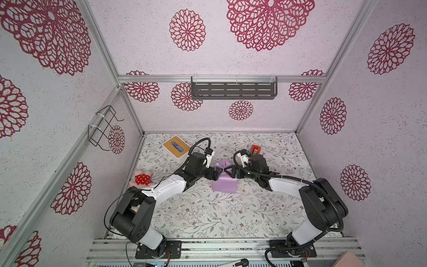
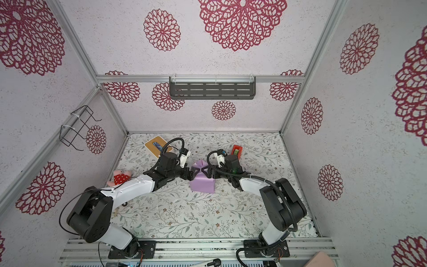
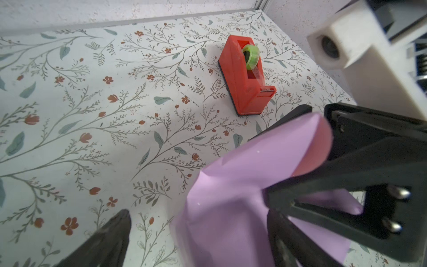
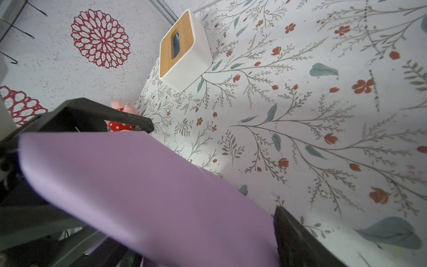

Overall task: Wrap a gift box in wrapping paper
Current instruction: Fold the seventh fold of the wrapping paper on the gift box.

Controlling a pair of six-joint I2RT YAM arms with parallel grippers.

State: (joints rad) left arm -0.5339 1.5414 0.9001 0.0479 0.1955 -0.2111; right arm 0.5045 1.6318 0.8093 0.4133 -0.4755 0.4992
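**Both top views.** One sheet of wrapping paper (image 1: 223,185), lilac face outward, stands as a box-shaped block at the middle of the bench (image 1: 208,215). It is folded round the gift box, which is itself covered from sight. Loose flaps rise at the block's far end. Two arms meet over that end, the left claw (image 1: 216,173) and the right claw (image 1: 230,172), their tips close together. Three other things lie on the bench: one tissue box (image 1: 176,146) with a wooden top, one red tape dispenser (image 1: 255,150) and one pink plush toy (image 1: 141,178). The walls carry one slotted shelf (image 1: 233,90) and one wire rack (image 1: 104,129).

**Left wrist view.** The left claw's two jaws stand wide apart and grip nothing. A paper flap (image 3: 231,208) rises between them, showing its pink inner face near the right claw. The single tape dispenser (image 3: 247,87) holds one green roll.

**Right wrist view.** The right claw's jaws are likewise spread, and the lilac sheet (image 4: 150,196) lies across the gap. One tissue box (image 4: 184,46) and part of the plush toy (image 4: 119,126) lie beyond.
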